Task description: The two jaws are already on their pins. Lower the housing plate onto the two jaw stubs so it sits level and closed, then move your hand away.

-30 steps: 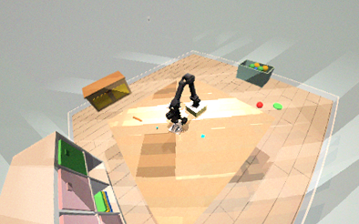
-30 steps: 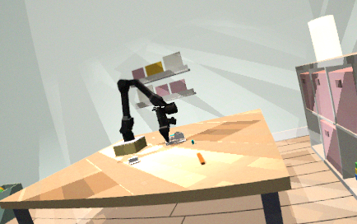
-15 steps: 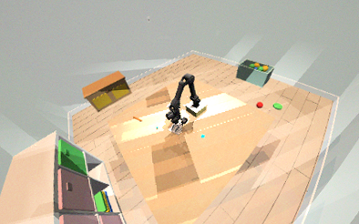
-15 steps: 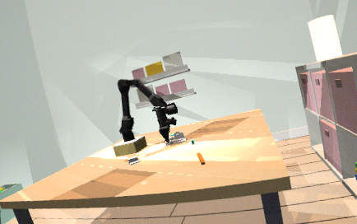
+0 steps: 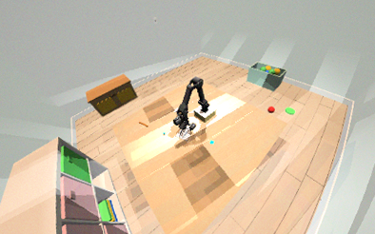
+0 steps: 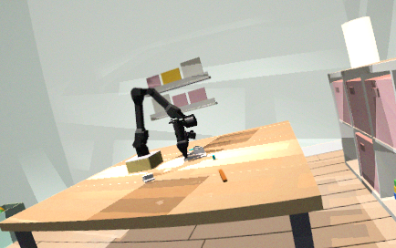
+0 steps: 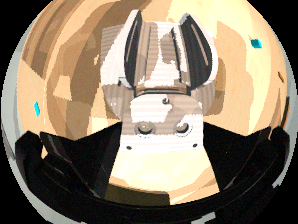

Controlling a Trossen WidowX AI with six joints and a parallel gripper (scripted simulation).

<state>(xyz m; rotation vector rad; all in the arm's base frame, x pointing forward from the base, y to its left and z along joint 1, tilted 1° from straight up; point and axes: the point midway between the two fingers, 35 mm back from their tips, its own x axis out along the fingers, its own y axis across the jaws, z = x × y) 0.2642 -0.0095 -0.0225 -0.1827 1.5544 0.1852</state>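
The pale housing plate (image 7: 162, 117) is held between the black fingers of my gripper (image 7: 161, 125) (image 5: 186, 129) (image 6: 185, 157) in the wrist view. The plate has two large round holes, which look grey inside, and a few small holes. Two curved jaws with dark inner faces, the left jaw (image 7: 132, 52) and the right jaw (image 7: 199, 52), stand apart beyond the plate's far edge, over a pale ribbed base (image 7: 111, 55). Their near ends meet or pass under that edge. The stubs are not clearly seen, and I cannot tell whether the plate rests fully on them.
The arm stands on a box-shaped block (image 5: 204, 113) (image 6: 145, 163). On the table (image 5: 249, 141) (image 6: 255, 191) lie an orange stick (image 5: 143, 123) (image 6: 223, 175), a small cyan piece (image 5: 212, 142) (image 7: 36, 108) and a small teal piece (image 5: 164, 134) (image 6: 213, 157) (image 7: 256, 43).
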